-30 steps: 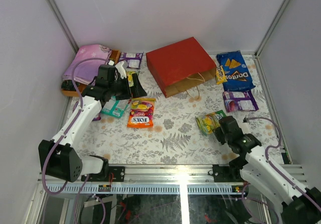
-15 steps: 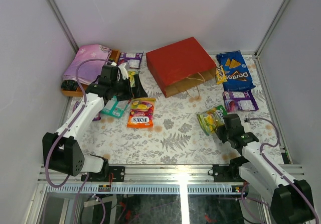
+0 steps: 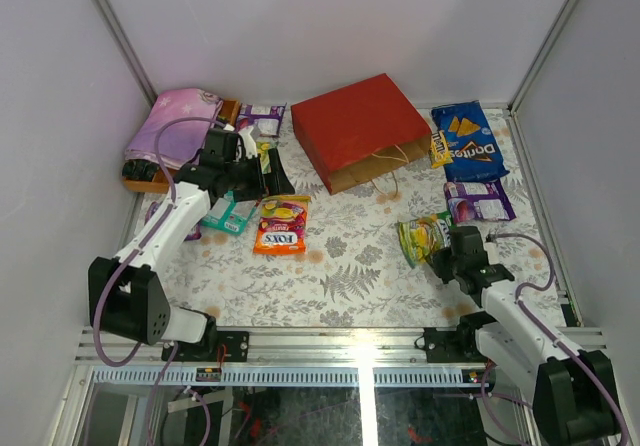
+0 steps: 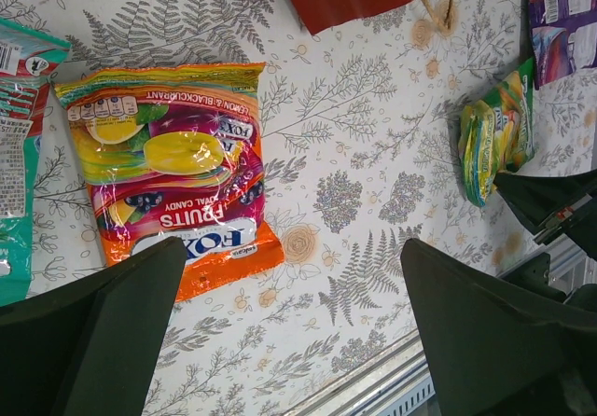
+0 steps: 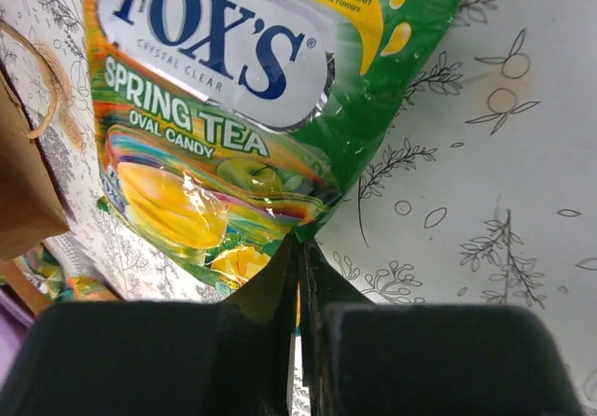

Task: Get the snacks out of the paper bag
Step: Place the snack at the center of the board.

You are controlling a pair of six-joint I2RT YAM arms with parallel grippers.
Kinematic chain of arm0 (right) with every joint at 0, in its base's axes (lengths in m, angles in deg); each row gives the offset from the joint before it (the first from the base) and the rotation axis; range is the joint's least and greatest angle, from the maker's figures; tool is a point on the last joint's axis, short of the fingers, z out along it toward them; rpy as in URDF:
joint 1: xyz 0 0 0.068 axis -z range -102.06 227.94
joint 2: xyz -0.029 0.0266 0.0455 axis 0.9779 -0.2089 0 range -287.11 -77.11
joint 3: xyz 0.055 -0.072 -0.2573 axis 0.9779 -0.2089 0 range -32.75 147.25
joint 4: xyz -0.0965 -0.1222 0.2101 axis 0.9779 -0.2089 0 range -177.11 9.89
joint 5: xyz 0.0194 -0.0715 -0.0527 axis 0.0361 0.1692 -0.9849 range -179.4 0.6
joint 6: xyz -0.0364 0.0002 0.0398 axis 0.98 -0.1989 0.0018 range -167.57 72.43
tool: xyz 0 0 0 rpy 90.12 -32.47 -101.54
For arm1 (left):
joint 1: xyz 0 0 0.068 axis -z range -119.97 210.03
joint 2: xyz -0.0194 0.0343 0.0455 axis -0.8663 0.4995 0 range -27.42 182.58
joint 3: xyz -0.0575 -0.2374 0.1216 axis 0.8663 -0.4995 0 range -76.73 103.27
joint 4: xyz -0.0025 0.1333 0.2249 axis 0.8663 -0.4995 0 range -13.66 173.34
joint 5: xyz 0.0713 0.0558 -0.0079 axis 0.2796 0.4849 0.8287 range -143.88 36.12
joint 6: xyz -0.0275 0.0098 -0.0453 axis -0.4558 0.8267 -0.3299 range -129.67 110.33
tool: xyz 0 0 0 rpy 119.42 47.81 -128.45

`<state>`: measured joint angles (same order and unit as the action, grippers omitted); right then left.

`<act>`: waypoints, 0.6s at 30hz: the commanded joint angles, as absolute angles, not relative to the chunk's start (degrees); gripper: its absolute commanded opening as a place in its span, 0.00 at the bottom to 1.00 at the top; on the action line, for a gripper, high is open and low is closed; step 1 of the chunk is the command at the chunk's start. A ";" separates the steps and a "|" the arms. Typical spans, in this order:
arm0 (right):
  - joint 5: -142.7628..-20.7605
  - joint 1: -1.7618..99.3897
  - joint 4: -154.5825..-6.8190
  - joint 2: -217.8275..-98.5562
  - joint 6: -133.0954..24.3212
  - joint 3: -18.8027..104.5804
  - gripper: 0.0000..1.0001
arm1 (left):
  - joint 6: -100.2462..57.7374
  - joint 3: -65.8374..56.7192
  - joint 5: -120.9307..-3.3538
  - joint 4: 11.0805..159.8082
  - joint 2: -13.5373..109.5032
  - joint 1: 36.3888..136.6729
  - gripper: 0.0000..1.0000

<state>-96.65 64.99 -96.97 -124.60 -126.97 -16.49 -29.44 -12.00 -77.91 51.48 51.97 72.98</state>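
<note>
Red paper bag (image 3: 362, 131) lies on its side on the fern-print tablecloth (image 3: 340, 266) in the overhead view, its brown mouth and cord handles facing the arms. Just right of it sits the blue Doritos bag (image 3: 468, 143), with a purple-white pack (image 3: 477, 202) nearer the arms. Left of the bag hovers the left gripper (image 3: 268, 171), jaws spread wide and holding nothing, above the orange Fox's Fruits bag (image 3: 281, 226) and the teal pouch (image 3: 228, 213). In front of the bag's mouth and to the right, the right gripper (image 3: 447, 256) pinches the green Fox's Spring Tea bag (image 3: 424, 238) by one edge. From the left wrist, the two dark fingers (image 4: 103, 341) stand far apart, the orange candy bag flat between them, with the paper bag's red corner at the top of the view. From the right wrist, the jaws are pressed together on the green bag's side edge, with the paper bag's kraft inside and a cord handle to the left.
</note>
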 commanded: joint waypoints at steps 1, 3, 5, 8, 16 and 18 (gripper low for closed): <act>-92.48 65.13 -88.07 -127.43 -132.03 -19.80 0.00 | -28.79 -10.11 -77.06 52.14 52.73 72.55 1.00; -92.16 64.87 -84.83 -128.90 -132.51 -19.46 0.00 | -28.75 -10.16 -76.82 52.14 52.83 72.57 1.00; -93.21 63.94 -83.97 -130.58 -131.57 -17.07 0.07 | -28.74 -10.09 -76.90 52.01 53.10 72.63 1.00; -95.80 61.84 -86.17 -132.28 -128.80 -12.09 0.32 | -28.57 -10.06 -77.03 51.88 53.33 72.59 1.00; -109.93 53.57 -95.78 -129.46 -123.74 -2.65 0.60 | -28.14 -9.73 -76.76 51.49 53.98 72.56 1.00; -111.44 53.19 -95.42 -129.16 -121.84 -1.54 0.49 | -28.07 -9.69 -76.81 51.44 54.20 72.59 1.00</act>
<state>-103.29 54.39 -92.68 -130.39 -126.01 -5.35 -29.12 -11.71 -76.99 51.16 53.61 72.98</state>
